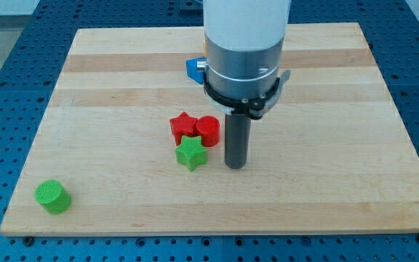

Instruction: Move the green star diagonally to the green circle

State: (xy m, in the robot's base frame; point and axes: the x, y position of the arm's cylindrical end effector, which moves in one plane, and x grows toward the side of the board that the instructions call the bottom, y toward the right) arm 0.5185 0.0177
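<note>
So there's no pincer on this arm, nothing to clench or release, just the rod. My tip [236, 167] is planted on the bench [108, 87] with nothing touching it.

The green star [190, 153] sits just to the view's left of my tip, with a small gap between. Right above the star, so up and to the left of my tip, are a red star [182, 125] and a red cylinder [208, 129]. They're packed together, and the green star looks to be touching them or very nearly. The green circle [52, 196] is well away from my tip, far toward the view's left and a bit lower, near the bench's corner. A blue block [194, 69] peeks out behind the arm, up top.

How I'd play it: the star has to travel left and slightly down. I'd want my tip on the star's right side, a touch above its middle, so the shove points at the circle. The catch is that the red cylinder crowds that spot, so I'd come in slow and low enough not to drag the reds along. Stars like to spin off a rod, so I'd push through the centre and correct early if it yaws.
</note>
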